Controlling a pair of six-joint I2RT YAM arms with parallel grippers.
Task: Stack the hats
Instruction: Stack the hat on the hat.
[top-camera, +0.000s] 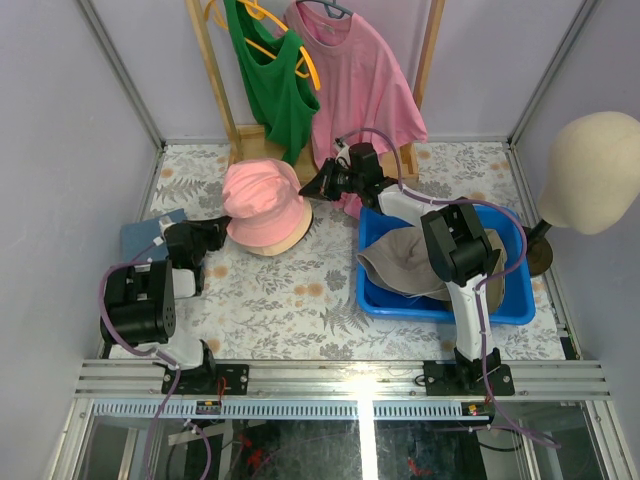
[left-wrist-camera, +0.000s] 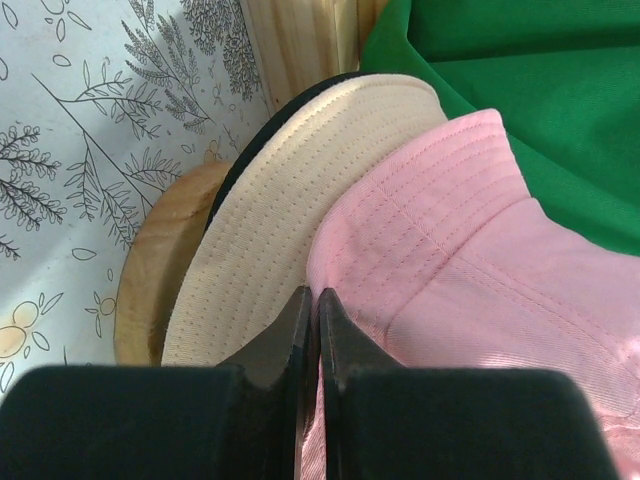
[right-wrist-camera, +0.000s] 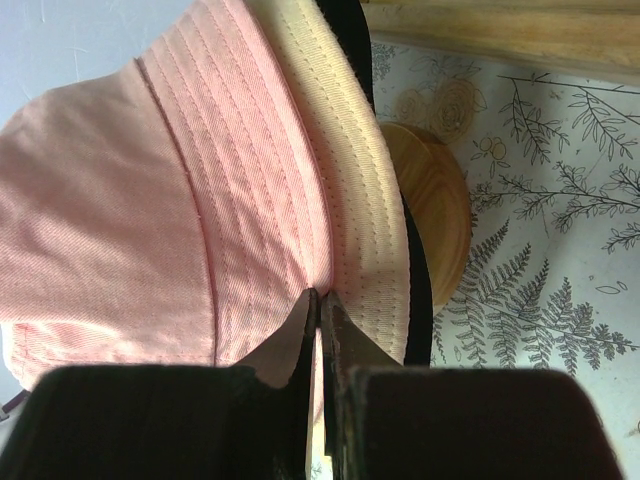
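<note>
Overhead; wrist close-ups on pink hat (left-wrist-camera: 470, 260)

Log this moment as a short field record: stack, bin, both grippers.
stack: pink hat on beige hat, black hat edge beneath
bin: blue bin holds grey-taupe hat
left gripper: shut, tips at the pink hat's brim
right gripper: shut, tips at the brim's opposite side
fabric pinched: cannot tell
</note>
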